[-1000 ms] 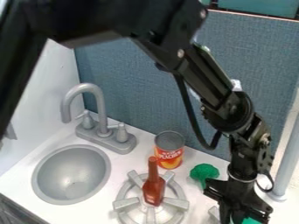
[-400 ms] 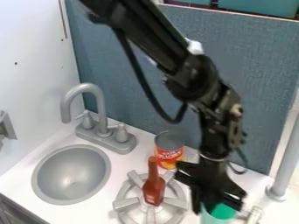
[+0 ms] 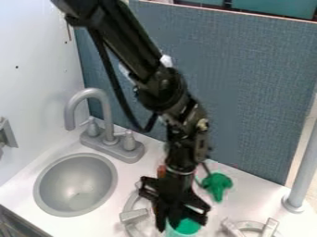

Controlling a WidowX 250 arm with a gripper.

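Cup (image 3: 186, 228) hanging w/ jaws clamping it, nr burner (image 3: 134, 215); low clearance prob. risking a snag, tipping it.

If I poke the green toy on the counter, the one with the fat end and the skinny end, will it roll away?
The green toy might swing around in a curve instead of rolling straight, because one end is wider than the other. It probably won't topple, since it looks to be lying down on the counter.
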